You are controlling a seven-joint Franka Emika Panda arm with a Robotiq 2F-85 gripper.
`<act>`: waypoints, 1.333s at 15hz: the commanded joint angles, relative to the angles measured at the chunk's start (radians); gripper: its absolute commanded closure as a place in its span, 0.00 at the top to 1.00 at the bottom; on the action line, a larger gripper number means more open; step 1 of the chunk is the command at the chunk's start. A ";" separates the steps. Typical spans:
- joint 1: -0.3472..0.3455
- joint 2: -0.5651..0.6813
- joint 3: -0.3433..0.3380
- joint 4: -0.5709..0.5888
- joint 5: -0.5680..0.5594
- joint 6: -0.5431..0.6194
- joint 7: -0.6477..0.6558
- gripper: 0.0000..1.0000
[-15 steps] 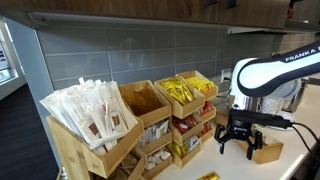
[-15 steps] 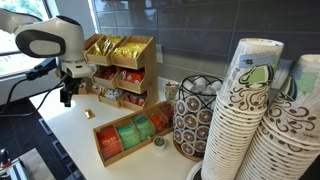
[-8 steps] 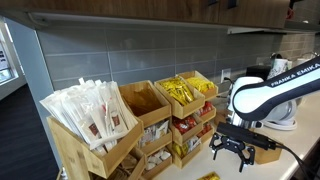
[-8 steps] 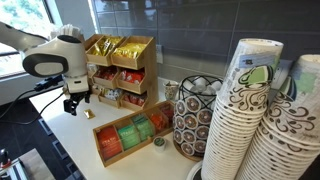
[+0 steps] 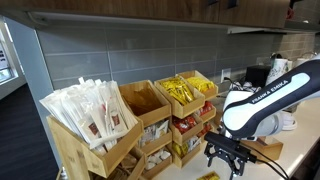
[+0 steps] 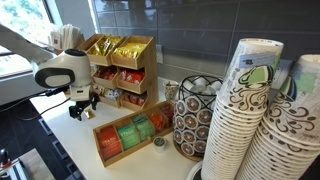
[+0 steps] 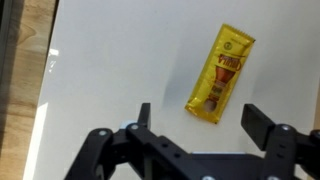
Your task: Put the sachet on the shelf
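Over the last second the arm has come down from about the height of the shelf's (image 5: 186,108) middle bins to just above the worktop (image 6: 66,131); same descent in both exterior views.

Gripper (image 7: 200,119) now hangs low over the sachet (image 7: 222,72); jaws spread wide, nothing between the pads, nothing held.

Sachet lies flat on bare white worktop, out in front of the shelf and toward the worktop's front edge; in an exterior view only a yellow sliver (image 5: 208,177) shows below the gripper (image 5: 228,160).

Wrist view: packet sits at a slant, its near end roughly level with the fingertips, the rest ahead of them; one worktop edge runs along the left of that view, well apart from the packet.

Judgement: approach nearly done, pick-up not yet made; shelf placement entirely outstanding. The gripper likely needs to advance slightly and drop further before closing, as a thin flat packet gives little to pinch.
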 commanded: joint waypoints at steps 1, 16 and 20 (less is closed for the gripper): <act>0.043 0.057 -0.027 0.000 0.071 0.071 0.007 0.63; 0.080 0.008 -0.043 0.000 0.297 0.138 -0.067 0.00; 0.082 -0.052 -0.038 0.002 0.310 0.144 -0.073 0.00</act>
